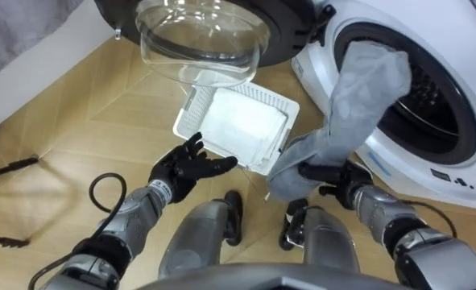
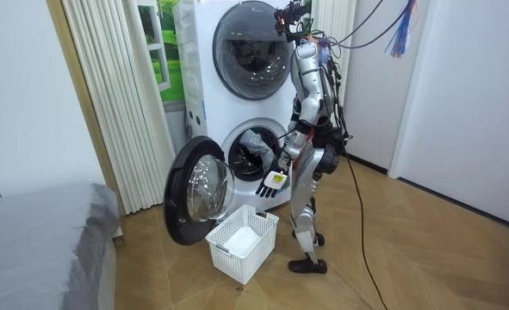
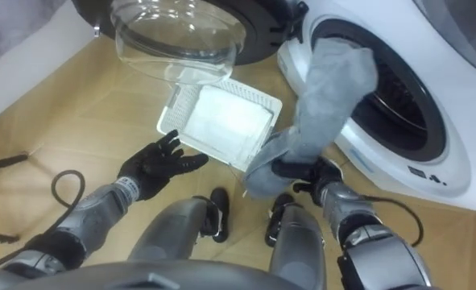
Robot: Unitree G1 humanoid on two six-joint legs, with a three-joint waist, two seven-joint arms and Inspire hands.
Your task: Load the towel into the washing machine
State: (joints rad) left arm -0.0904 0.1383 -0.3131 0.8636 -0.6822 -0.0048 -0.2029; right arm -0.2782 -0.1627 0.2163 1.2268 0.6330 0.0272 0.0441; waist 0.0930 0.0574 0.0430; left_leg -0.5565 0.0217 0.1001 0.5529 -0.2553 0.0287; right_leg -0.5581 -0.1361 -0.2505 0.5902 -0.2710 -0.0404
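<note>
A grey towel (image 1: 366, 80) hangs with its top end draped over the lower rim of the washing machine's round opening (image 1: 439, 105). My right hand (image 1: 334, 174) is shut on the towel's bunched lower end, just in front of the machine and low over the floor. My left hand (image 1: 185, 167) is open with its fingers spread beside the near edge of a white plastic basket (image 1: 279, 103) and touches nothing. In the room view I stand facing the lower machine (image 2: 237, 142), with the left hand (image 2: 271, 183) above the basket (image 2: 237, 250).
The machine's door (image 1: 201, 36), with its clear bowl-shaped glass, stands swung open to my left above the basket. A second machine (image 2: 254, 39) is stacked on top. A grey bed (image 2: 39, 237) and a curtain (image 2: 108, 95) lie at the room view's left.
</note>
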